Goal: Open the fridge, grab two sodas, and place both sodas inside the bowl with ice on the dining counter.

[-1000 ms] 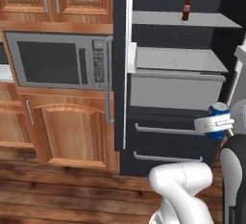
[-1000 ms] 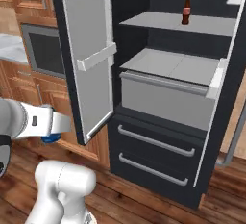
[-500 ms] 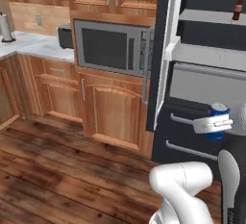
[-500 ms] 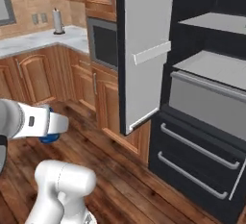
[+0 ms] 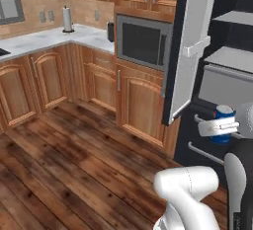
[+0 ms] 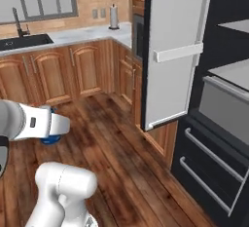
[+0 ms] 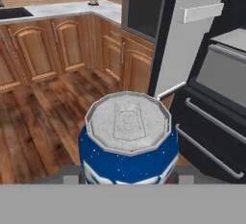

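The gripper (image 5: 223, 126) is squeezing the blue soda can (image 5: 223, 123) from both sides and holding it up in the air. The can stands straight up. In the hand view its grey top (image 7: 127, 122) faces us and its blue side (image 7: 127, 163) has white and red marks.

The fridge (image 5: 225, 76) is tall and black, and its left door (image 5: 190, 51) hangs wide open. The can is out over the floor, well away from the fridge's lower drawers (image 5: 205, 140), low down and not touching them. Inside the fridge are pale grey shelves (image 6: 233, 72). The two drawers have grey bar handles (image 6: 206, 167).

Left of the fridge is a grey microwave (image 5: 143, 41) set in brown wood cabinets (image 5: 141, 100). Farther left of the fridge is a pale stone counter (image 5: 49, 37) with a paper towel roll (image 5: 67, 19) on it. In the right base view a dark sink (image 6: 24, 41) sits in that counter. The floor (image 5: 74, 165) is dark wood.
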